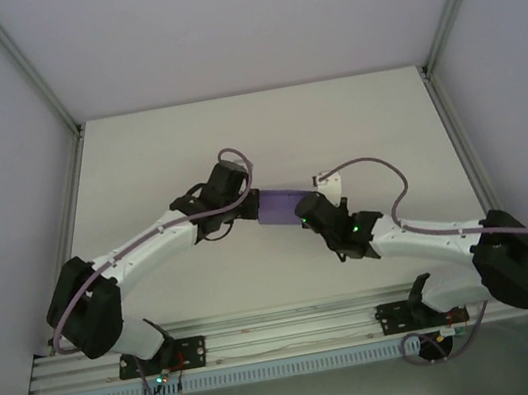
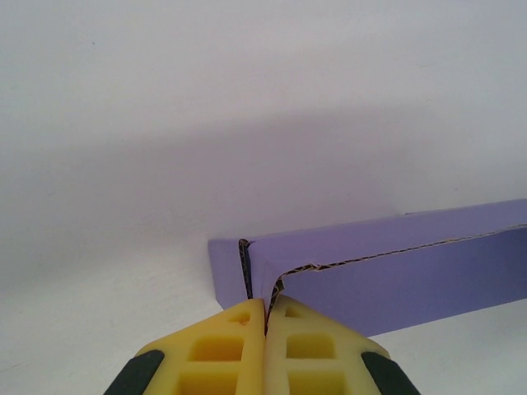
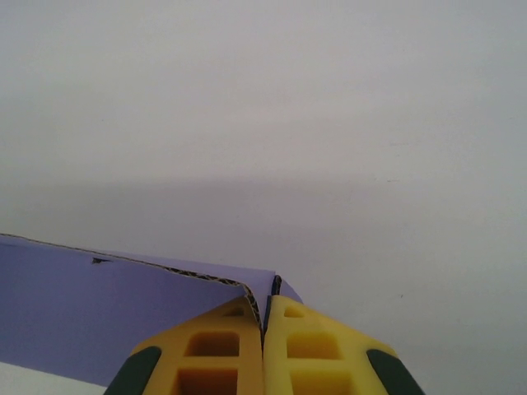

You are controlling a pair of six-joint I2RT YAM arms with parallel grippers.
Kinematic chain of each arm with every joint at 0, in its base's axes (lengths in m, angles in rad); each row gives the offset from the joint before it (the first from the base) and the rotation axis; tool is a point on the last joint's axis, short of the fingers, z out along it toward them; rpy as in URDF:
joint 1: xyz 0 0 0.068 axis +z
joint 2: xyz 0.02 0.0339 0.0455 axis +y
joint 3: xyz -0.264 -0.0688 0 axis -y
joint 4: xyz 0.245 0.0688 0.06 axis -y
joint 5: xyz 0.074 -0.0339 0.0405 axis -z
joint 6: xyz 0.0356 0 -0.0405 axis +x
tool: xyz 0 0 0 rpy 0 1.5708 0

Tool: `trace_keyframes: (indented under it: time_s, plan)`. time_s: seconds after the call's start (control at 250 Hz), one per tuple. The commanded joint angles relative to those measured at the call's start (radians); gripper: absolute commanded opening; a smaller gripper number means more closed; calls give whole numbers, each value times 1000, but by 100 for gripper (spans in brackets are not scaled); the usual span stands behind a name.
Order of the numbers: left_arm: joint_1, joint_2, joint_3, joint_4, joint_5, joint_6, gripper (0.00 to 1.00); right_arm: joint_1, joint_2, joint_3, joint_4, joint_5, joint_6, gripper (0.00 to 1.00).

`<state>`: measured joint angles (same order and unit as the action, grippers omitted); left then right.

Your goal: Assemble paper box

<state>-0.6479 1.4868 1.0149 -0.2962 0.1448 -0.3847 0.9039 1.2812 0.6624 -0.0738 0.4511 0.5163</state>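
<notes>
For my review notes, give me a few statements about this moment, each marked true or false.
1. The left gripper is shut on a wall of the paper box. True.
2. The right gripper hangs open, clear of the paper box. False: it is shut on the card at the box's other end.
3. The paper box lies between the two grippers. True.
4. The paper box is green. False: it is purple.
</notes>
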Motion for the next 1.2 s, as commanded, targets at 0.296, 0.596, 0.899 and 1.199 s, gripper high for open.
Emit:
trace_keyframes:
  time_s: [0.296, 0.596, 0.899, 1.199]
  plan:
    - [-10, 119, -63, -124, 44, -53, 0, 8, 75, -37, -50, 14, -11, 0]
    - [-7, 102, 80, -258, 36, -107, 0, 7, 69, -24, -69, 16, -12, 0]
    - [59, 31, 116, -226, 121, -135, 0, 7, 63, -32, -74, 16, -10, 0]
    - [73, 40, 152, -244, 184, -162, 0, 8, 57, -25, -80, 14, -17, 0]
